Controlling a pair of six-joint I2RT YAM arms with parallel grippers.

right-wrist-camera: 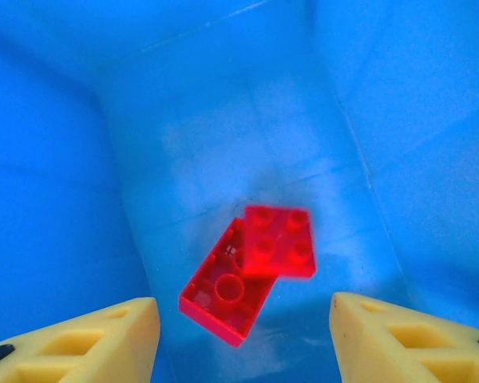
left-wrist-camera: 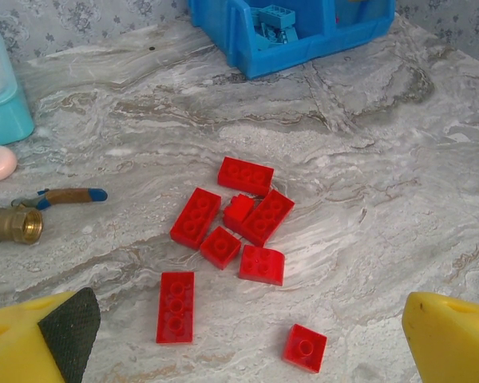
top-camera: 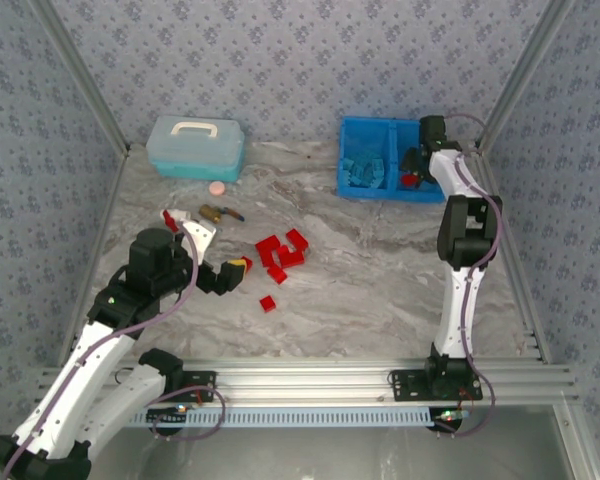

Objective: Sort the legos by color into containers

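Red bricks lie in a loose group in the middle of the table, several of them touching. Two single ones lie a little apart, one to the left of the group and one on its near side. The left gripper hangs high, just to the left of these bricks. Its yellow fingers are spread wide with nothing between them.

A blue bin stands near the far right corner of the table, and its left compartment holds light blue bricks. The right gripper is inside the right compartment, fingers apart and holding nothing. Below it two red pieces lie on the floor, one partly over the other.

Near the far left corner are a pale teal box, a pink disc and a brass part.
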